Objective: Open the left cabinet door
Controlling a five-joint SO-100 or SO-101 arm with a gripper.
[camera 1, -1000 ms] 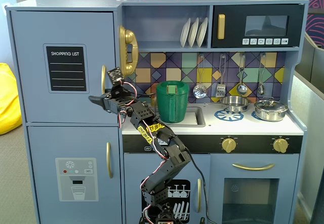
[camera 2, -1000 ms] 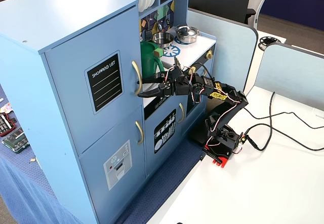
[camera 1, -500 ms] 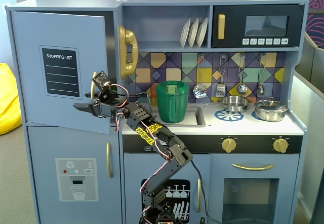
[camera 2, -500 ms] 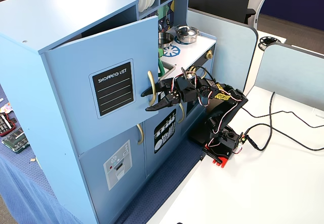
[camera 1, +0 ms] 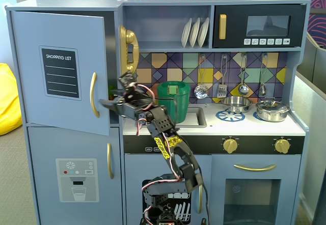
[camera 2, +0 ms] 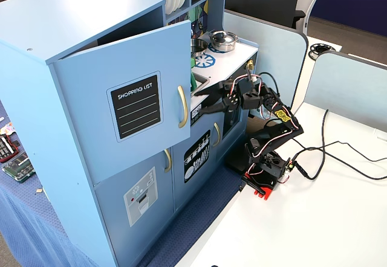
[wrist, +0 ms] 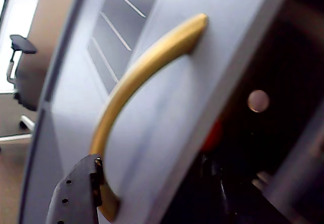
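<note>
The left cabinet door [camera 1: 30,82], blue-grey with a black "SHOPPING LIST" panel and a curved gold handle [camera 1: 93,94], stands partly open, swung out from the cabinet; it also shows in another fixed view [camera 2: 78,92]. My gripper [camera 1: 104,103] is at the door's free edge, level with the handle's lower end. In the wrist view the gripper [wrist: 152,183] has its jaws apart, short of the door edge [wrist: 167,112]. One black finger [wrist: 76,196] shows in front of the handle's lower end [wrist: 109,203] on the door's front. The other is a dark shape right of the edge.
Below is the door with the dispenser picture [camera 1: 76,179]. A gold toy phone [camera 1: 128,49] hangs right of the opening, and a green pot [camera 1: 173,100] stands by the sink behind my arm. The black microwave [camera 1: 260,26] is at upper right. The arm's base [camera 2: 266,170] stands before the kitchen.
</note>
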